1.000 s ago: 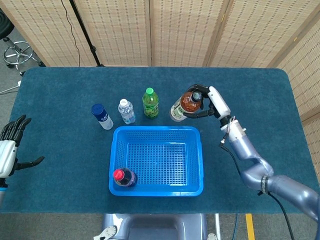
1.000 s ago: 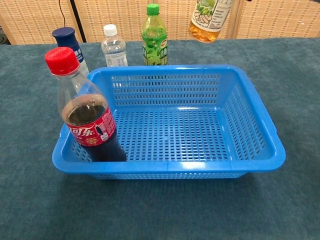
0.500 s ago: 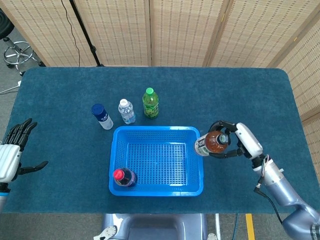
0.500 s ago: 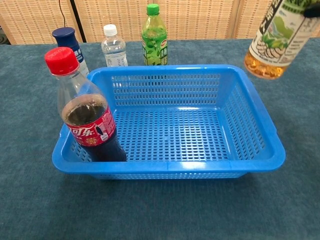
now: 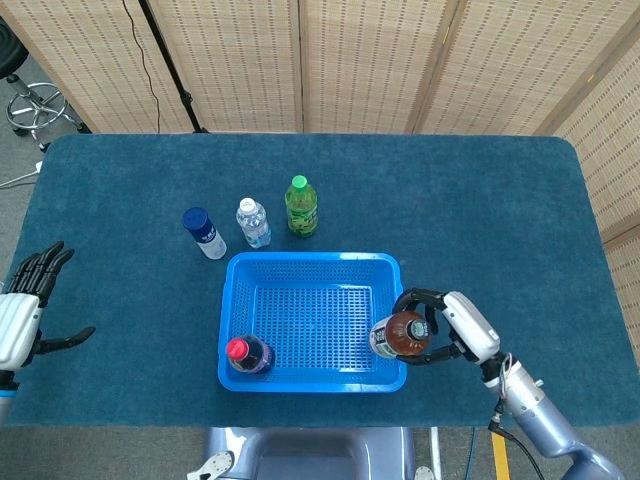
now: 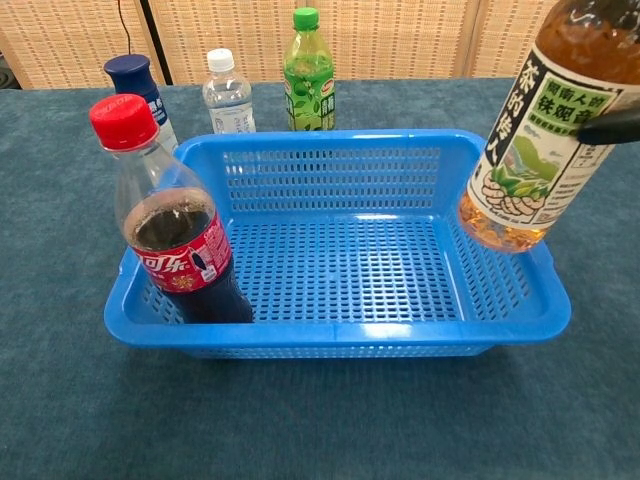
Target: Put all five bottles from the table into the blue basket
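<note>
My right hand [image 5: 447, 333] grips an amber tea bottle [image 5: 398, 335] with a white label, held tilted in the air over the blue basket's [image 5: 314, 262] near right corner; in the chest view the tea bottle [image 6: 538, 130] hangs above the basket's right wall [image 6: 520, 262]. A cola bottle [image 5: 248, 354] with a red cap stands upright in the basket's near left corner, large in the chest view [image 6: 172, 215]. Behind the basket stand a blue-capped bottle [image 5: 204, 233], a clear water bottle [image 5: 253, 223] and a green bottle [image 5: 301, 207]. My left hand [image 5: 24, 314] is open at the table's left edge.
The dark blue table cloth [image 5: 500, 210] is bare right of the basket and behind the bottles. Woven screens [image 5: 300, 60] close off the back. A stool [image 5: 35, 105] stands off the table at far left.
My right hand carried the tea bottle from behind the basket's far right corner, round its right side, to above its near right corner. The left hand shifted slightly.
</note>
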Available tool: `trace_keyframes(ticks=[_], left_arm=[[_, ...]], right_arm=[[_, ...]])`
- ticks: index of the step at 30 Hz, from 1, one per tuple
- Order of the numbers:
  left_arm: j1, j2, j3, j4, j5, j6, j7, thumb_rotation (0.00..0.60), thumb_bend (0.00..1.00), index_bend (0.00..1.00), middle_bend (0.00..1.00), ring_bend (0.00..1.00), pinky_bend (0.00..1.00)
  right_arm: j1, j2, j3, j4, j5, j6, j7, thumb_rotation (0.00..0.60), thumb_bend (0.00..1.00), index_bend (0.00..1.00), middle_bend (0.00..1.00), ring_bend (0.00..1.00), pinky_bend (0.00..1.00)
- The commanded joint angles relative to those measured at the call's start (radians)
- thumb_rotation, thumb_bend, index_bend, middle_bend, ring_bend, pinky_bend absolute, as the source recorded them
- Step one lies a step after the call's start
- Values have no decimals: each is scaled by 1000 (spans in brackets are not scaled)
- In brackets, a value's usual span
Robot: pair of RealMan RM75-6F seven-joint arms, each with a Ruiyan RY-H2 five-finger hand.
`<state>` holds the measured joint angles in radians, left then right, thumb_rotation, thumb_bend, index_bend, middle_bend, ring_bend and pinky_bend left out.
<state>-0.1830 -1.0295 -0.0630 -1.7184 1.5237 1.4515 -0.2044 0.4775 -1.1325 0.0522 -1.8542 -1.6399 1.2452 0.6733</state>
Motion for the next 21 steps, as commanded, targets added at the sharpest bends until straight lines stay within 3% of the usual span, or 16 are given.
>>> trace_keyframes(ticks=[1, 16, 19, 21], left_arm=[[-1, 1, 0, 1, -3, -5, -4, 600, 0, 0, 0, 0, 0], [-3, 7, -1, 4, -7, -17, -20, 600, 0, 0, 0, 0, 0], [-4, 7, -1, 5, -6, -18, -22, 600, 0, 0, 0, 0, 0], [-4, 7, 0, 5, -5, -19, -21, 600, 0, 0, 0, 0, 0]], right_arm=[[-3, -28, -13, -12, 4, -14, -42, 600, 227, 644, 778, 679, 726], [-3, -145, -76, 67, -29, -63, -136, 600, 230, 611, 748, 645, 697], [5, -147, -98, 101, -68, -70, -129, 600, 208, 404, 599, 510, 620], [10, -145, -107, 112, -81, -77, -121, 600, 92, 220, 405, 337, 512]])
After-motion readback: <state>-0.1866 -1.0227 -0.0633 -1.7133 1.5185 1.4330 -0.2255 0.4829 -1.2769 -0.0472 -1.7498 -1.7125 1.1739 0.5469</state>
